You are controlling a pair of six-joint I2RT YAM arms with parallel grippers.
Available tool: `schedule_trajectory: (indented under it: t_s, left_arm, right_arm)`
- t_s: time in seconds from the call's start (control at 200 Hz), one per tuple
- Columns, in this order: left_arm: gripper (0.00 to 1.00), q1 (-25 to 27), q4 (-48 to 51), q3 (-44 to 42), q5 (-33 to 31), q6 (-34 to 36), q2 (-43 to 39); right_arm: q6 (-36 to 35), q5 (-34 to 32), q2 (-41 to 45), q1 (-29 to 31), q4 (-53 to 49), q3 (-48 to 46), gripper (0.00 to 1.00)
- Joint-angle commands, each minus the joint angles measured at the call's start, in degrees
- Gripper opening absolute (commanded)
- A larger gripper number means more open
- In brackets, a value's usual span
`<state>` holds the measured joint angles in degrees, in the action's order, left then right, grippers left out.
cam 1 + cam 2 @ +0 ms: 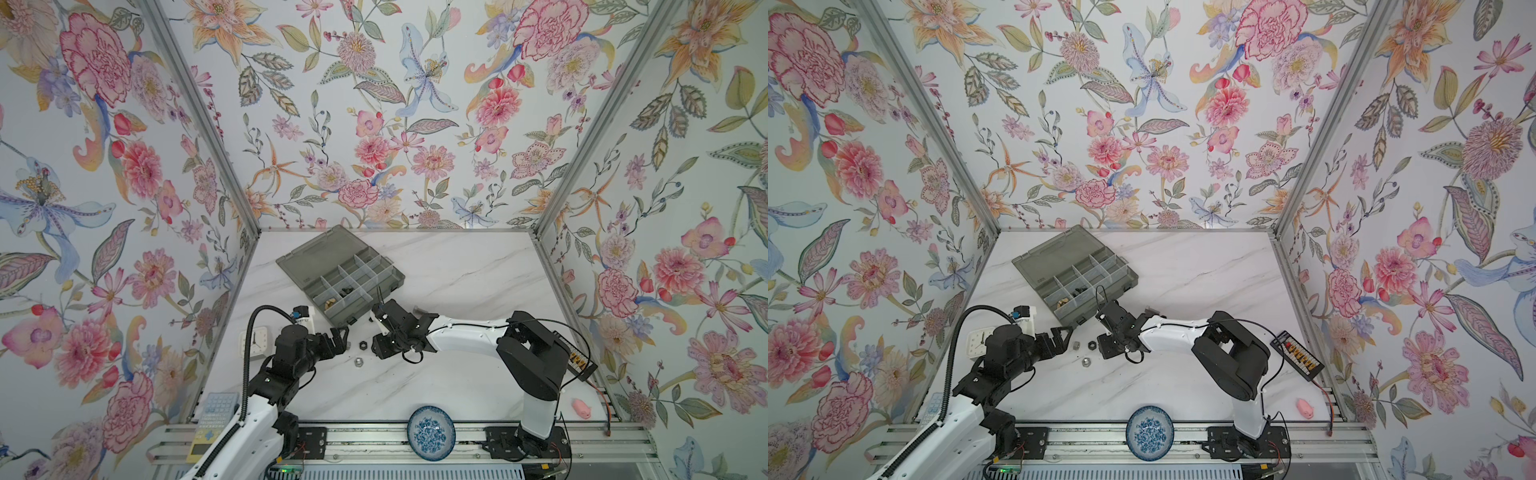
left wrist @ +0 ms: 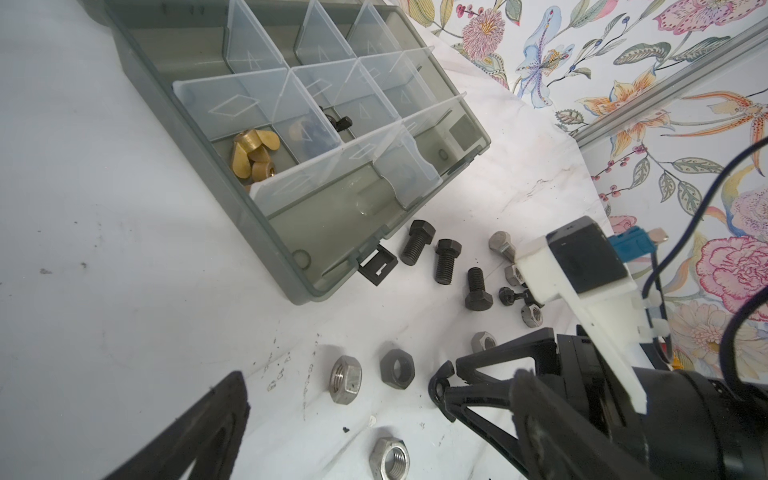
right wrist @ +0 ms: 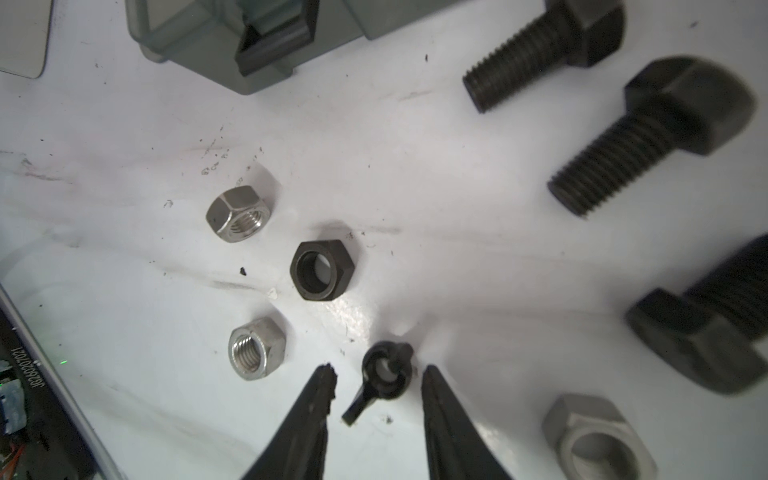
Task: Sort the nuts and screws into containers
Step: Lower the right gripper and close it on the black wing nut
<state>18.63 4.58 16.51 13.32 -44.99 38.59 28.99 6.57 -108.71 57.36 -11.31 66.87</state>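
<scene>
The grey organizer box (image 1: 332, 266) lies open at the back left; its containers hold brass wing nuts (image 2: 253, 153) and a black bolt (image 2: 343, 122). Three black screws (image 2: 446, 261) and a silver one (image 2: 500, 245) lie on the table beside the box. My right gripper (image 3: 378, 374) is low over the table, its jaws a little apart on either side of a small black wing nut (image 3: 384, 372), with a gap still showing on one side. A black hex nut (image 3: 322, 269) and two silver nuts (image 3: 257, 353) lie just beyond it. My left gripper (image 2: 365, 436) stands wide open over a silver nut (image 2: 390, 457).
More small nuts (image 2: 532, 316) lie under the right wrist. A blue-and-white dish (image 1: 431, 433) sits on the front rail. A white clock (image 1: 254, 343) and a calculator (image 1: 216, 409) are at the left, with a pink toy (image 1: 582, 408) and a black board (image 1: 577, 359) at the right.
</scene>
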Motion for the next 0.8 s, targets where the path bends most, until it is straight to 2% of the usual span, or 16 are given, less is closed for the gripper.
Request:
schedule_trajectory:
  t_s: [0.0, 0.796]
  left_arm:
    - [1.0, -0.77, -1.13, -0.08, 0.72, -0.18, 0.38]
    - [0.99, -0.76, -1.66, -0.69, 0.65, -0.2, 0.52]
  right_arm:
    - [-0.33, -0.38, -1.77, 0.35, -0.83, 1.49, 0.37]
    - [-0.95, -0.67, -4.39, -0.06, -0.9, 2.33, 0.22]
